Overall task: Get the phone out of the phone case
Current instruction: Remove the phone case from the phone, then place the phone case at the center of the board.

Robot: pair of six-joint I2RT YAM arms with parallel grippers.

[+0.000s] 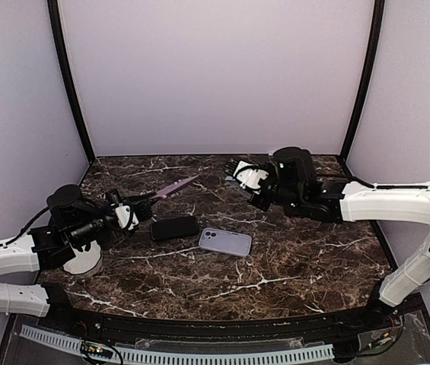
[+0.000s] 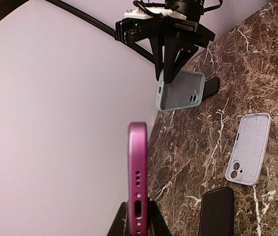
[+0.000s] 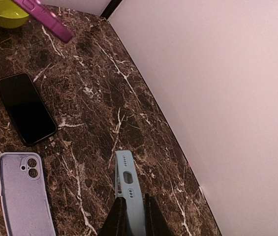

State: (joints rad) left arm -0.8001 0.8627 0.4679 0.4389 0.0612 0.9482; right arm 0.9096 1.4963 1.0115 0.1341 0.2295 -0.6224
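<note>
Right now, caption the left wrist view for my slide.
Left gripper pinches a magenta phone edge-on; opposite, the right gripper holds a grey-blue case above the marble table.

two phones: one magenta phone (image 1: 176, 186), held up over the left part of the table (image 1: 313, 258) in the left gripper (image 1: 148, 200), and one black phone (image 1: 174, 227) lying flat near the middle of the table. two phone cases, both empty: one lavender case (image 1: 225, 242) lying flat just beside the black phone, on the side toward the right edge, and one grey-blue case (image 2: 180, 91) pinched in the right gripper (image 2: 170, 69) near the far edge. one green bowl (image 3: 10, 12), visible only from the right wrist. two grippers, each holding one thing.
</note>
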